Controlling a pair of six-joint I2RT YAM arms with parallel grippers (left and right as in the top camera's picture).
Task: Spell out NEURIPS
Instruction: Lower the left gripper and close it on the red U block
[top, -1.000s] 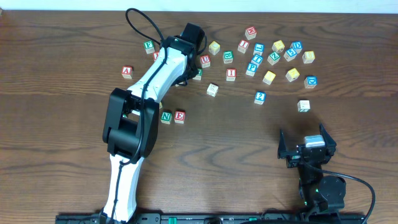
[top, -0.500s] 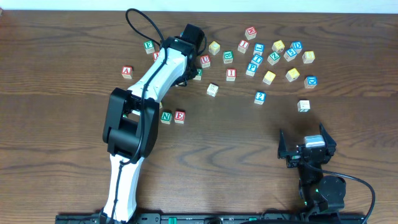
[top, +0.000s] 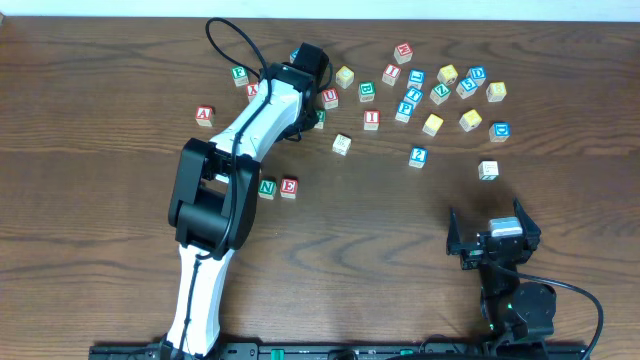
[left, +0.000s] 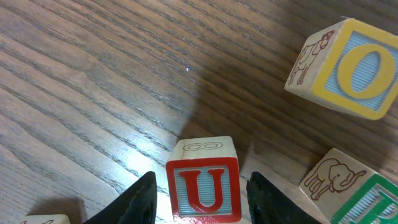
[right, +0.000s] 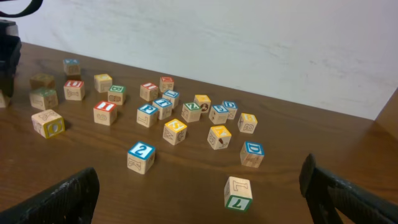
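1. A dark brown wood-grain table (top: 90, 230) is seen from above. Two robot arms rise from its near edge, and small wooden alphabet cubes lie scattered across the far side.
2. The white and black left arm (top: 250, 120) reaches diagonally toward the far middle of the table.
3. The left gripper (left: 201, 176) is partly open. In the wrist view its two black fingers stand on either side of the red U cube (left: 203, 186). A thin strip of table shows at each side of the cube, so it is not gripped.
4. The red U cube sits flat on the table with its letter upright toward the wrist camera. From above it lies hidden under the left gripper.
5. The green N cube (top: 267, 187) and the red E cube (top: 289, 187) sit side by side, with N to the left of E. They lie close to the arm's elbow, well apart from the scatter.
6. The red I cube (top: 372, 118) lies to the right of the U, within the loose group. Most other letters there are too small to read.
7. In the wrist view a yellow-bordered O cube (left: 348, 68) lies up and right of the U. A green-edged cube with an elephant drawing (left: 345, 190) is at the lower right.
8. A red A cube (top: 204, 115) sits alone, left of the arm.
9. The right gripper (top: 490, 225) is near the table's near right edge. Its jaws are spread wide over bare wood. The closest cube is a pale cube with green lettering (top: 488, 170).
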